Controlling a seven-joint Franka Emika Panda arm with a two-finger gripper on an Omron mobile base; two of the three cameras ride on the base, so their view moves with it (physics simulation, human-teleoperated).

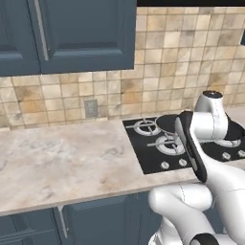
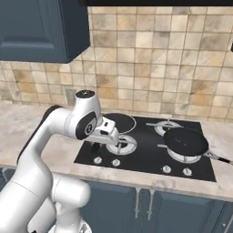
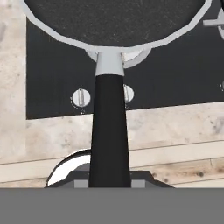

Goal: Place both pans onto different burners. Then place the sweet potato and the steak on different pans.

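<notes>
Hand view shows you the gripper (image 3: 110,183) clamped on the long black handle of the second pan (image 3: 114,22), held over the near left burner (image 2: 122,144). The first pan (image 2: 185,141) sits on the near right burner. Next, lower it centred and release.

**Kitchen wall and counter**

Backsplash (image 2: 173,54) of square tiles in mixed tan, beige and brown, running the full width behind the counter. Grey wall socket (image 1: 91,108) set into the tiles, low, just above the counter. Dark blue upper cabinets (image 1: 72,33) with a slim metal handle (image 1: 42,29). Countertop (image 1: 62,158) of pale mottled marble. Dark blue lower cabinets (image 2: 182,211) under it. Light even, no strong shadows.
</notes>
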